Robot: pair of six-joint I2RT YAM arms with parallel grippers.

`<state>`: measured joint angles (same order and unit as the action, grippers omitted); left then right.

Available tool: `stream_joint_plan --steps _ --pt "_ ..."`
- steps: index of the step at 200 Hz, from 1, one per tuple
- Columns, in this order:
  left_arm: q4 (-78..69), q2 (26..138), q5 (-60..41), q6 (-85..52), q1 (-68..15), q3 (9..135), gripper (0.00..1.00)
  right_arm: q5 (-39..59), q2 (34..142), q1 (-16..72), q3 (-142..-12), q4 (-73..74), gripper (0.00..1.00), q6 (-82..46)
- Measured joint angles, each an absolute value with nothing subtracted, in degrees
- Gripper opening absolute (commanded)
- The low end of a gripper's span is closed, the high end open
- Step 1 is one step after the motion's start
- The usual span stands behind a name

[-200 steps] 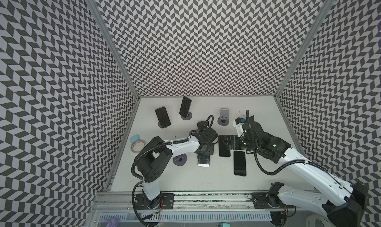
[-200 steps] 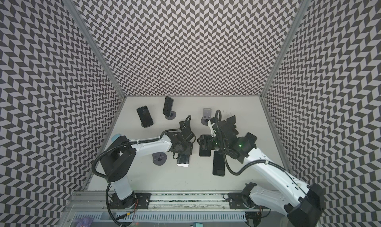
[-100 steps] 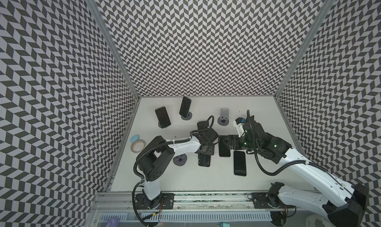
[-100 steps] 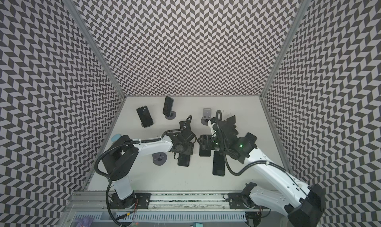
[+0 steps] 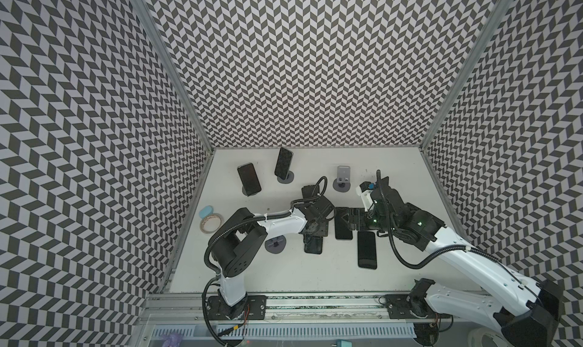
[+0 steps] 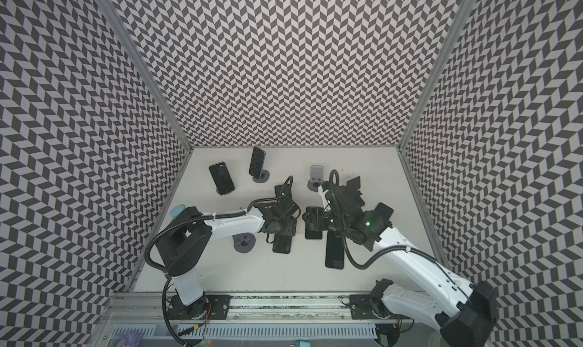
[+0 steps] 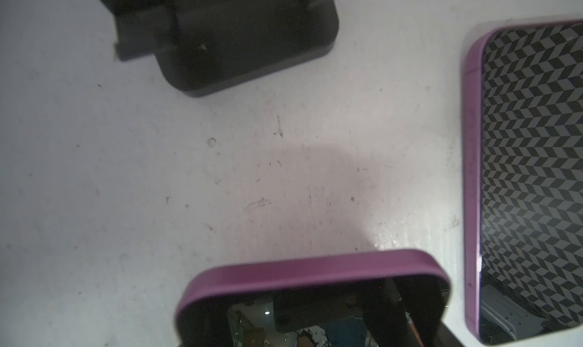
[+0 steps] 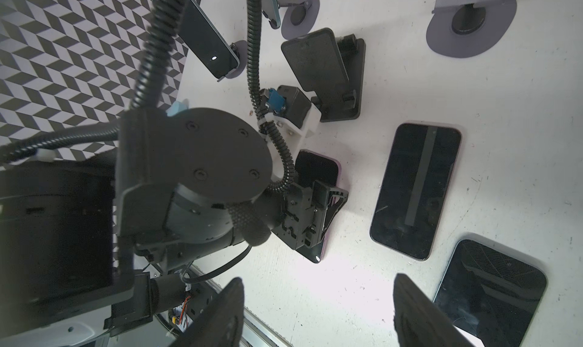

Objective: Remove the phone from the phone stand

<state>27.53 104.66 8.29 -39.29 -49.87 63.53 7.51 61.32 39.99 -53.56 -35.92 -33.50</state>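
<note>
The left gripper (image 5: 313, 234) is clamping a dark-screened phone in a purple case (image 5: 313, 246) across its width, its jaws pressing on the long edges. The phone is lying flat and low at the white tabletop (image 5: 284, 276), off every stand; whether it is resting fully on the surface I cannot tell. It is sitting between a round grey stand base (image 5: 275, 245) and a second dark flat phone (image 5: 343, 233), with the black folding phone stand (image 8: 315, 61) standing empty just behind it, toward the back wall. The right gripper (image 8: 318, 279) is hovering nearby with its black fingers (image 8: 220, 314) spread wide, holding nothing.
</note>
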Motion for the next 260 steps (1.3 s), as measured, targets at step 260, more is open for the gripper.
stream_joint_plan --steps 260 --pt "26.39 105.78 13.41 -39.44 -51.44 63.35 0.77 8.56 61.84 39.99 -53.34 -35.9 0.73 -33.28"
